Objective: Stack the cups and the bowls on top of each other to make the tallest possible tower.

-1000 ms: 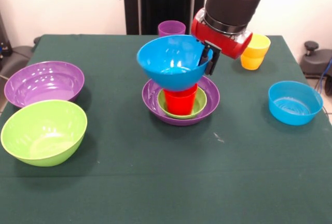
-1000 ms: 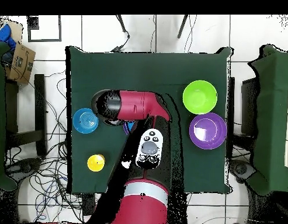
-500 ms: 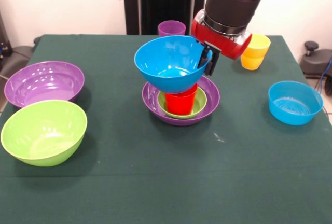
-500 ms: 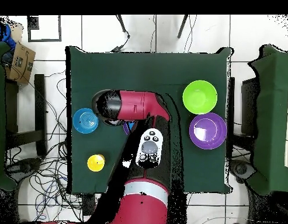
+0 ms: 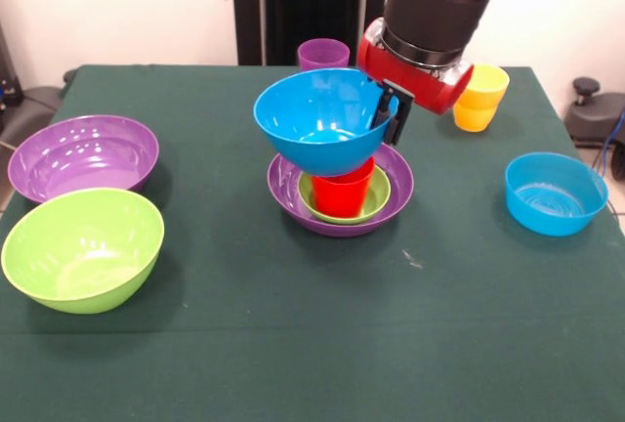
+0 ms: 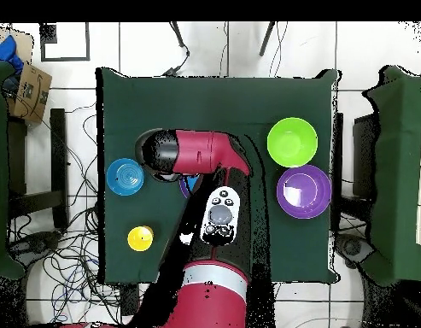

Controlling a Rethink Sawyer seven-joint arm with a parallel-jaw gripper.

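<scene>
My gripper (image 5: 389, 114) is shut on the right rim of the large blue bowl (image 5: 317, 119). The bowl hangs just over the red cup (image 5: 340, 193) and hides the cup's top; I cannot tell if they touch. The red cup stands in the small green bowl (image 5: 379, 197), which sits in a large purple bowl (image 5: 398, 183) at the table's middle. In the overhead view the arm (image 6: 201, 154) covers this tower and the gripper. A second large purple bowl (image 5: 83, 154) and the lime green bowl (image 5: 82, 247) sit at the left.
A purple cup (image 5: 323, 53) stands at the far edge behind the tower. Two stacked yellow cups (image 5: 480, 97) stand far right. A small blue bowl (image 5: 555, 193) sits at the right. The overhead view shows the lime bowl (image 6: 292, 142), purple bowl (image 6: 304, 191), small blue bowl (image 6: 125, 176) and yellow cups (image 6: 140, 238).
The blue bowl has hardly moved and still hangs just over the red cup. Everything else stays where it was.
</scene>
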